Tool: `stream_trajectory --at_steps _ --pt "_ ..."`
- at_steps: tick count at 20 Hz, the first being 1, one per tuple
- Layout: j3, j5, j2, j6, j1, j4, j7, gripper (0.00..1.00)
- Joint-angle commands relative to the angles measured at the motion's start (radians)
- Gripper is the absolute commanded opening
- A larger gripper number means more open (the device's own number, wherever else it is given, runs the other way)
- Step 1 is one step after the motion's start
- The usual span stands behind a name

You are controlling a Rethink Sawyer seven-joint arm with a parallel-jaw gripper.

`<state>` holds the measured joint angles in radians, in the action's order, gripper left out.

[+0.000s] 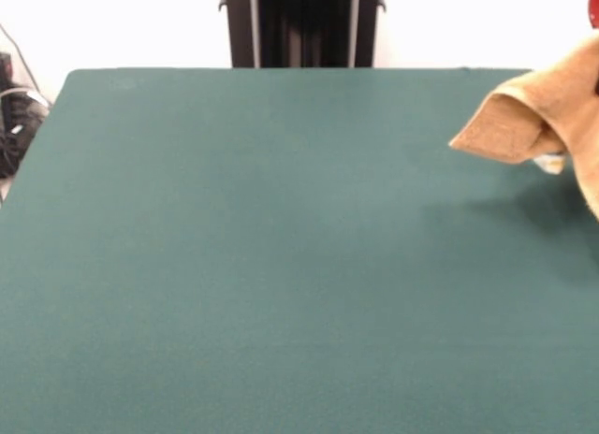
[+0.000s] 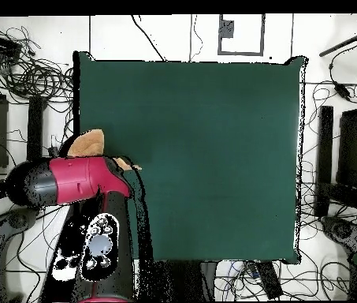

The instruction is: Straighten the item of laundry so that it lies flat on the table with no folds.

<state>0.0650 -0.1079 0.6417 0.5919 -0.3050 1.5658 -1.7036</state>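
Note:
The item of laundry (image 1: 533, 116), an orange-tan towel, hangs bunched and folded above the table (image 1: 281, 247) at the right edge of the front view and casts a shadow on the green cloth. It hangs from my gripper, which is shut on its upper part. The gripper itself is covered by the towel and cut off by the picture's edge. Only a red bit of the arm (image 1: 594, 8) shows there. From overhead, the towel (image 2: 89, 144) peeks out beside the red arm (image 2: 71, 180) at the table's left edge (image 2: 79, 118), and the arm hides the gripper.
Cables and dark equipment (image 2: 24, 71) lie on the floor around the table. The black pedestal (image 1: 301, 27) stands behind the far edge. The towel hangs close to the table's side edge.

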Motion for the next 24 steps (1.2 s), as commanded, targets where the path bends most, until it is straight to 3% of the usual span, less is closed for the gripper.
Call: stream_trajectory --at_steps 1,17,20,24 --pt "-0.012 0.000 0.036 0.009 0.043 0.118 -0.161 0.00" --pt "0.002 0.097 0.032 -0.080 0.103 0.232 -0.146 0.00" --pt "-0.002 0.142 0.022 -0.056 0.113 0.223 -0.098 0.00" --pt "0.017 0.157 0.032 -0.109 0.118 0.263 -0.136 0.00"
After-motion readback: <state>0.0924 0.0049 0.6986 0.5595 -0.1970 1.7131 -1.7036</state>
